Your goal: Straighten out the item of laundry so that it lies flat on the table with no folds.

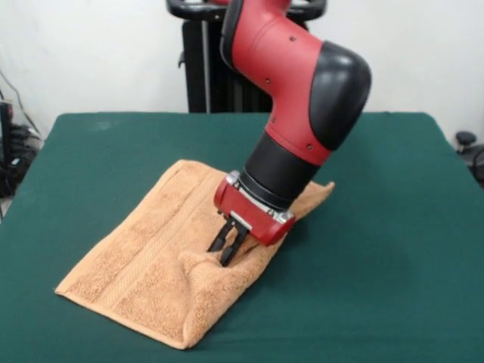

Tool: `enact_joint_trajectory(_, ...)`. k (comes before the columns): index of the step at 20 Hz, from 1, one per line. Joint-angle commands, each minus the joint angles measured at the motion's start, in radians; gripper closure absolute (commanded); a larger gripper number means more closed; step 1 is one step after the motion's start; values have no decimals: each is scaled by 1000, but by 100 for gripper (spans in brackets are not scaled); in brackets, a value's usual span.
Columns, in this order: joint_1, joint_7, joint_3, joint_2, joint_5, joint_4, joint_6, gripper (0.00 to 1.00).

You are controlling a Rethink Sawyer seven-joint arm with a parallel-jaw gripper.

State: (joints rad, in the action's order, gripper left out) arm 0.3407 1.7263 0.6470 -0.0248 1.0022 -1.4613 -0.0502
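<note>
**Towel partly folded, gripper pinching a raised ridge**

The orange-tan towel (151, 265) lies on the green table (393, 249), left of centre, skewed diagonally. Its right-hand edge is doubled over, forming a thick fold along the near right side. The gripper (227, 246) points down at the cloth, fingers narrowed together on a raised pucker of terry. The red and black arm (302, 83) leans over the towel's far corner.
</note>
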Motion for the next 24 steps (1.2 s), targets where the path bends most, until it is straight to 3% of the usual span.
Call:
enact_joint_trajectory(1, 109, 520, -4, -168, 100, 207, -260, 100)
enact_joint_trajectory(4, 152, 551, -11, -93, 52, 127, -336, 100)
enact_joint_trajectory(15, 168, 410, -138, 197, -62, -184, -323, 100)
enact_joint_trajectory(24, 77, 343, -189, 246, -137, -191, -280, 100)
